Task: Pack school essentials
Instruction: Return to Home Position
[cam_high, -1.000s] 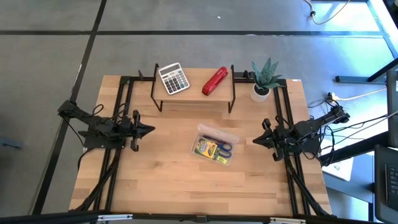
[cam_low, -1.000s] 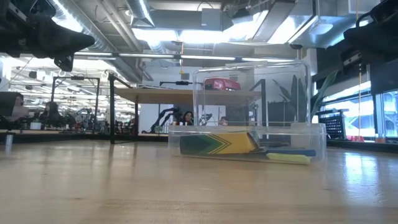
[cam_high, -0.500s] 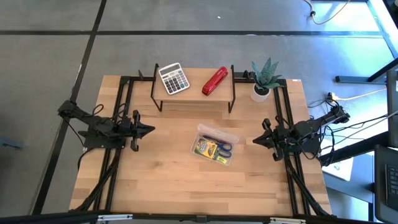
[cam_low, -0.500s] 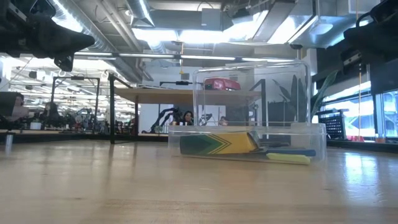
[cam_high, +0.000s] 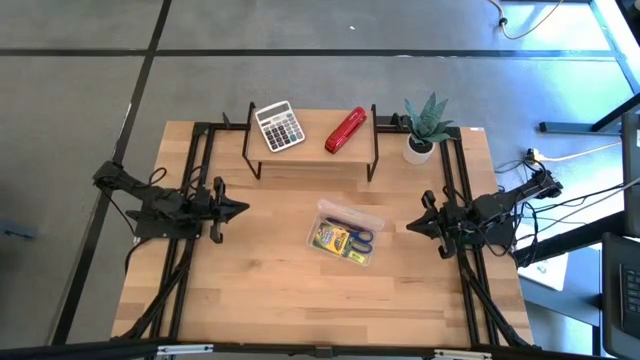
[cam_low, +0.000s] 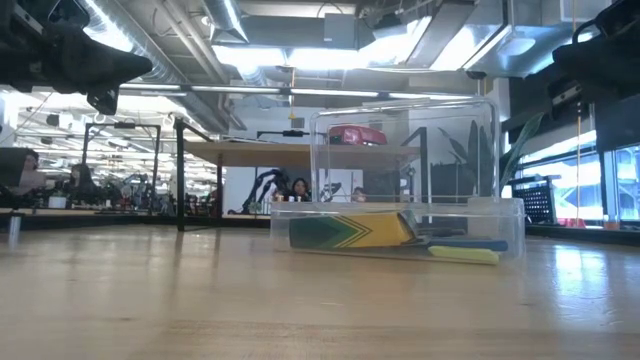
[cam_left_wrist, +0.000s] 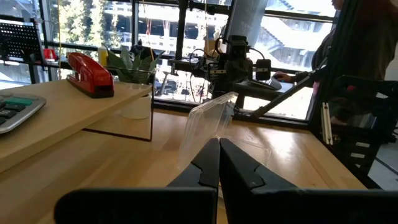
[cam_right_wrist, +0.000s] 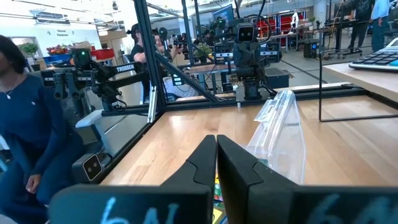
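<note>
The box (cam_high: 350, 214) lies on the worktop (cam_high: 270, 290) between the arms, long axis roughly arm to arm; right tool (cam_high: 410, 226) nearer, left tool (cam_high: 243, 208) farther; both pinched closed, empty.

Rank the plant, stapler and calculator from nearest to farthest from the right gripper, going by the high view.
From the right gripper:
1. Plant, back right corner.
2. Stapler, right end of the shelf.
3. Calculator, shelf's left end.
</note>
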